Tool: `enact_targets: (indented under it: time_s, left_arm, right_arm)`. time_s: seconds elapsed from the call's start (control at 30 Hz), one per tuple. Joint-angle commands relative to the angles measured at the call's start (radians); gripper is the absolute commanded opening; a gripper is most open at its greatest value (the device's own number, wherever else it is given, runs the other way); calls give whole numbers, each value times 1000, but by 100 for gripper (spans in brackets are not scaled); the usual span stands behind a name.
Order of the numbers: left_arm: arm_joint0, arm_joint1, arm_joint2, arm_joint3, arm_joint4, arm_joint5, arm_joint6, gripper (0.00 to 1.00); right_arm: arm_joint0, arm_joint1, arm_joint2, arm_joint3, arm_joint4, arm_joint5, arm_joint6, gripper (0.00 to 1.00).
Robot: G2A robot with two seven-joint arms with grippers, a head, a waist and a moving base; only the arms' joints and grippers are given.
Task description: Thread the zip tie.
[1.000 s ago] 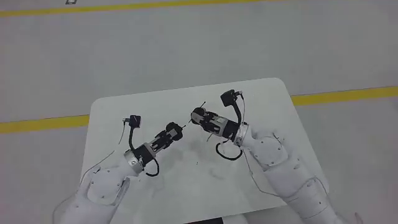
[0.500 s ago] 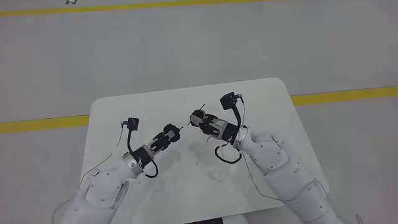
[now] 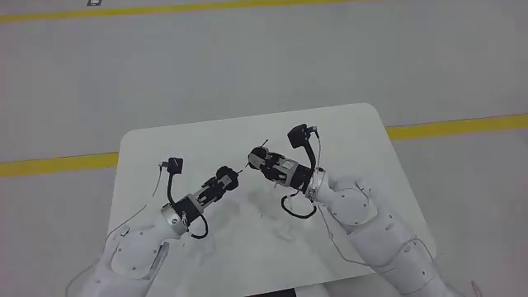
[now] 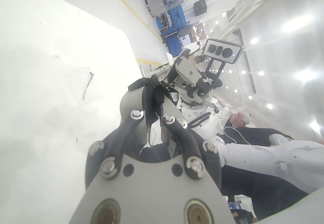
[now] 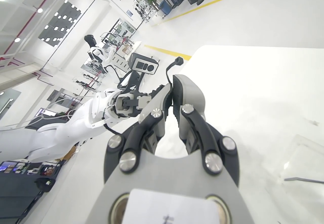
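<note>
Both grippers hover close together over the middle of the white table (image 3: 165, 144). My right gripper (image 5: 172, 85) is shut on a black zip tie (image 5: 170, 70); its head (image 5: 178, 61) curls out past the fingertips. The left gripper (image 4: 151, 88) is shut on a black strap end (image 4: 152, 98) of the zip tie, partly hidden between its pads. From above, the left gripper (image 3: 228, 176) and right gripper (image 3: 255, 159) face each other, and a thin black strand (image 3: 241, 167) runs between them.
A spare black zip tie (image 4: 88, 82) lies on the table beyond the left gripper. A clear flat sheet (image 5: 303, 154) and a dark strip (image 5: 302, 179) lie near the right arm. The rounded table edge (image 3: 375, 115) is at the far right.
The right gripper has crept a little left toward the left gripper, and the left arm has shifted slightly too. Both grips stay closed.
</note>
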Motion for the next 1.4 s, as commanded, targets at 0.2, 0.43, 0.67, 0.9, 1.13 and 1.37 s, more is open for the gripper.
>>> enact_targets:
  time_s: [0.2,0.43,0.67,0.9,1.13,1.37]
  left_arm:
    - [0,0,0,0,0,0,0,0]
    - [0,0,0,0,0,0,0,0]
    - [0,0,0,0,0,0,0,0]
    - [0,0,0,0,0,0,0,0]
    - [0,0,0,0,0,0,0,0]
    - [0,0,0,0,0,0,0,0]
  right_arm:
    - [0,0,0,0,0,0,1,0]
    - [-1,0,-1,0,-13,2,-7,0]
    - [-1,2,-15,9,-81,0,-29,0]
    - [1,6,-32,3,-92,0,-62,0]
    - [1,13,-50,-5,-100,0,-82,0]
    - [-1,22,-56,-2,-116,0,-101,0]
